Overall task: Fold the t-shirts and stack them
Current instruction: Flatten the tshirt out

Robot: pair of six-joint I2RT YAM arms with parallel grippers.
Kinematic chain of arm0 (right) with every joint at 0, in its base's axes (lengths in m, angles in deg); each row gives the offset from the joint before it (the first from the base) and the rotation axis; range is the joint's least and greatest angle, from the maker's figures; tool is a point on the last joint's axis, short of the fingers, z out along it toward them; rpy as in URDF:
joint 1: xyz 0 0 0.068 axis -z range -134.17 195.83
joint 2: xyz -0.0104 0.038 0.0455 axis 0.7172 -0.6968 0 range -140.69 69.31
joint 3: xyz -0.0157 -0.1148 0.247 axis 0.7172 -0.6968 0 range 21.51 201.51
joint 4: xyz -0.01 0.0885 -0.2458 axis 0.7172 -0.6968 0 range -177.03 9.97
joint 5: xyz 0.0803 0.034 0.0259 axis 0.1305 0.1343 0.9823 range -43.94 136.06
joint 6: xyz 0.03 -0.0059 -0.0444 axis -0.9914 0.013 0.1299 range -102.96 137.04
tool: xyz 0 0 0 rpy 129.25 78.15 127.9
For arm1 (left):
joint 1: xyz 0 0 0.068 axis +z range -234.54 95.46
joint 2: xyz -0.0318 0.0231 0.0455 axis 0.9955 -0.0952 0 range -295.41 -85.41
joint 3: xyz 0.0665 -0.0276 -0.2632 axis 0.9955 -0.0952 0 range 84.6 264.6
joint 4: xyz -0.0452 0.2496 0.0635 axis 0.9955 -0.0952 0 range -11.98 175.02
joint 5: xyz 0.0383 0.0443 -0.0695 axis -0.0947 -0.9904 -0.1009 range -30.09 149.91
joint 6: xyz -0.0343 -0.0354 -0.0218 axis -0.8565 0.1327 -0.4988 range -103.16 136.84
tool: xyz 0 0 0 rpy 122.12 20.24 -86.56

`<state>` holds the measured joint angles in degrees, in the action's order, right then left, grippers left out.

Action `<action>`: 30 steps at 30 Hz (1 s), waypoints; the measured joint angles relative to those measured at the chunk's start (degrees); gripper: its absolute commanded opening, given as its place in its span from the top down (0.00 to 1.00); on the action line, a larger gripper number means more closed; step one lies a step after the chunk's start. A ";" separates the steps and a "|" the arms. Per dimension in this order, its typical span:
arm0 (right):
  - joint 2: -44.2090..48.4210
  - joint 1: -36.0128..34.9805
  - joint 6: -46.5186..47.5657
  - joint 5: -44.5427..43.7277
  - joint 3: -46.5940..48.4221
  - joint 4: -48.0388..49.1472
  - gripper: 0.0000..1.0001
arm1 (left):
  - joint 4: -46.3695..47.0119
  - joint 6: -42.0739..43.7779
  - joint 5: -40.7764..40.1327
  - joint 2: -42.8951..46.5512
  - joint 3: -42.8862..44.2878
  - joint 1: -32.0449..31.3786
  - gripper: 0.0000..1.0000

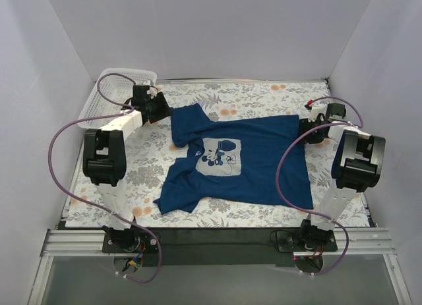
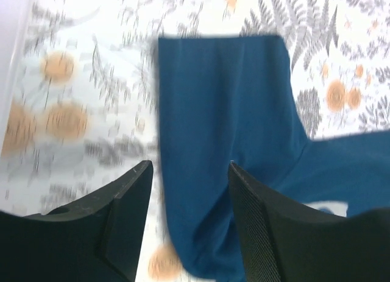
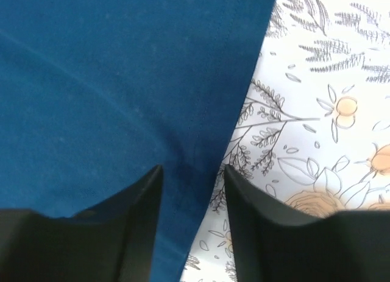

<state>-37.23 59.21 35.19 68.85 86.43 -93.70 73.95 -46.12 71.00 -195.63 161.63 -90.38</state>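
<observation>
Floral cloth (image 1: 264,97), t-shirt (image 1: 264,173) edge beneath right gripper (image 3: 193,171)

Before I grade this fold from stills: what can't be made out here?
- Left wrist view: tablecloth pattern, motion-blurred; whether the left gripper touches the t-shirt.
- Right wrist view: chest print, off-frame; height of the right gripper above the cloth.
- Top view: both sets of fingertips, hidden under the wrists.

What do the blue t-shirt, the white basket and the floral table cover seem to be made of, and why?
T-shirt: soft matte knit, probably cotton; it wrinkles and lies limp. Basket: white plastic, likely; rigid open mesh walls. Table cover: printed cloth or vinyl, matte; it lies flat, so the look leaves it open.
</observation>
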 measured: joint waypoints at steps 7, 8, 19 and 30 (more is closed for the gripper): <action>-3.26 -0.07 -1.73 2.12 8.98 -1.29 0.47 | 0.59 -0.11 -0.24 -14.40 14.95 -0.33 0.57; -4.48 -0.07 -2.21 2.40 10.95 -1.14 0.47 | 0.42 -0.07 -0.52 -16.17 16.85 -0.39 0.57; -17.84 -0.13 -7.63 6.40 24.02 0.09 0.46 | -3.69 2.71 -4.68 -24.83 27.30 -1.14 0.76; -23.56 -0.44 -14.62 6.19 33.53 0.15 0.47 | -4.76 5.64 -4.83 -25.14 27.39 -1.46 1.00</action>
<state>-60.79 58.78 20.57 75.04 119.96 -93.55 69.19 -40.48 66.17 -220.76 189.02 -91.85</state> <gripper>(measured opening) 0.537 0.022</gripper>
